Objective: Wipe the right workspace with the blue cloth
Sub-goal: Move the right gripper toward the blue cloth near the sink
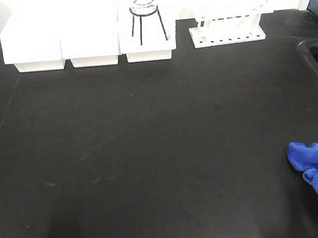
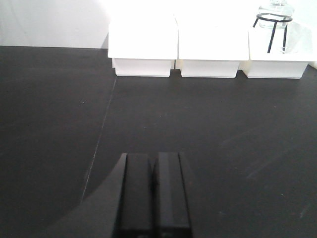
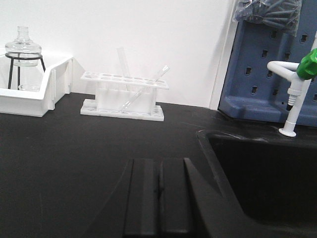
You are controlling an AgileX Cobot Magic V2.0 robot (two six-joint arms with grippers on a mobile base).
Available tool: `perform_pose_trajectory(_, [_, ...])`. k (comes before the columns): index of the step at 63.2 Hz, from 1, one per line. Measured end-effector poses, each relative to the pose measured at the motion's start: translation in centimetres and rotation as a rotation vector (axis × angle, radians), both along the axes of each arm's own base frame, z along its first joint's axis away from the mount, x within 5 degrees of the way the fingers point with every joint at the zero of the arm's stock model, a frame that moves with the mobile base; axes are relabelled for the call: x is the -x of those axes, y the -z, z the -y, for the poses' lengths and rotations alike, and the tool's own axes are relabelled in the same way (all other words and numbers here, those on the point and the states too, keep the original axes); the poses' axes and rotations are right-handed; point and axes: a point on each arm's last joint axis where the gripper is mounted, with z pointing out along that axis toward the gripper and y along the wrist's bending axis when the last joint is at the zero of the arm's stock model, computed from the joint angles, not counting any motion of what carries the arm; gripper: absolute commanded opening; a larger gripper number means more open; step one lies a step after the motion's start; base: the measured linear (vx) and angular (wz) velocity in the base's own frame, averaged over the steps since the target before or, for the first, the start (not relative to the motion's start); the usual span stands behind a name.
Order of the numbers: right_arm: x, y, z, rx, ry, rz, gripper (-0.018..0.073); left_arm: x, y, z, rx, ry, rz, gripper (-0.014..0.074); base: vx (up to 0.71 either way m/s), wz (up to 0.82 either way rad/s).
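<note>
- Surface, matte black, carries the blue cloth, bunched at its near right edge; its distance from either end effector cannot be told.
- Left end effector: pressed together, holding nothing; white bins stand well ahead of it.
- Right end effector: pressed together, nothing between; tube rack ahead to its left, sink just to its right.

Lab: test-tube rack, sink.

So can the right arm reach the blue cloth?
Probably yes. The blue cloth lies in the open on the black bench, on the robot's right, with nothing blocking it. The right gripper is shut and empty.
</note>
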Motion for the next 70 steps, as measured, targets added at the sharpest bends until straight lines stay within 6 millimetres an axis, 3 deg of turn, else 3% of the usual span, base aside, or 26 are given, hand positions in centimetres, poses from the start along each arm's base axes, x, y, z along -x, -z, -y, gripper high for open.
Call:
perform_pose_trajectory(30, [0.0, -0.2, 0.0, 0.001, 0.0, 0.024, -0.0008, 0.0, 0.0, 0.0, 0.0, 0.0, 0.0, -0.0006, 0.0, 0.0])
perform_pose_trajectory(43, [0.3, -2.7, 0.0, 0.004, 0.003, 0.269, -0.0008, 0.0, 0.0, 0.0, 0.0, 0.0, 0.0, -0.0006, 0.0, 0.0])
perform_pose_trajectory(49, [1.1, -6.2, 0.0, -0.02, -0.002, 0.323, -0.0008, 0.0, 0.0, 0.0, 0.0, 0.0, 0.0, -0.0006, 0.0, 0.0])
perform_pose_trajectory(55, [2.5, -11.7, -0.1, -0.028, -0.005, 0.293, -0.0008, 0.0, 0.0, 0.0, 0.0, 0.0, 0.0, -0.0006, 0.0, 0.0])
perform_pose_trajectory(62, [2.7, -17.2, 0.0, -0.01, 0.011, 0.051, -0.0008, 0.0, 0.0, 0.0, 0.0, 0.0, 0.0, -0.0006, 0.0, 0.0])
perform_pose_trajectory(70, [1.3, -20.4, 0.3, -0.002, 0.04, -0.252, -0.0008, 0.0, 0.0, 0.0, 0.0, 0.0, 0.0, -0.0006, 0.0, 0.0])
